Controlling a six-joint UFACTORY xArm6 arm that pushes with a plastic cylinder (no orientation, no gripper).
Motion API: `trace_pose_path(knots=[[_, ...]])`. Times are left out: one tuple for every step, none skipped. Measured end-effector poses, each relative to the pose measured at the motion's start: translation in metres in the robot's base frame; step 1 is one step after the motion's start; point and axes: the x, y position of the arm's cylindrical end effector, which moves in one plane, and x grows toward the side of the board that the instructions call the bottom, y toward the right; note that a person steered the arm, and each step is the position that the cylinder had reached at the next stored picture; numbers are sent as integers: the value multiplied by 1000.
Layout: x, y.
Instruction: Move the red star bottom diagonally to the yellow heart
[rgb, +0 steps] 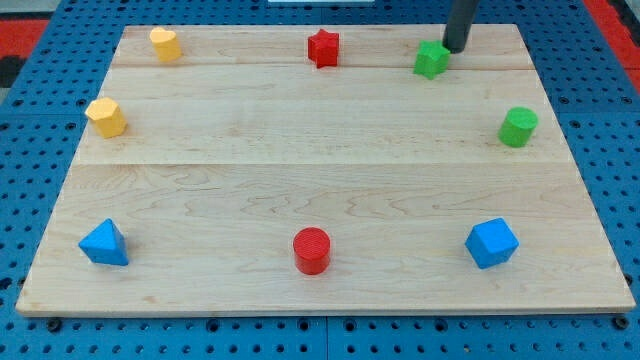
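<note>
My tip (455, 49) down at the view's top right, just beside the green star (431, 59), on its right; contact not certain. A bare rod end, no jaws to part or close. Red star (323, 48) at top centre, well apart from the tip. Yellow heart (165, 44) at top left, yellow hexagon (106, 117) below it. Green cylinder (518, 127) at right edge. Along the wooden board (320, 160) bottom: blue triangle (105, 243), red cylinder (312, 250), blue cube (491, 243).
</note>
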Motion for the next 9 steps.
trace_pose_path(knots=[[-34, -83], [-19, -138], [16, -217], [20, -228], [34, -190], [74, -180], [143, -195], [140, -207], [102, -191]])
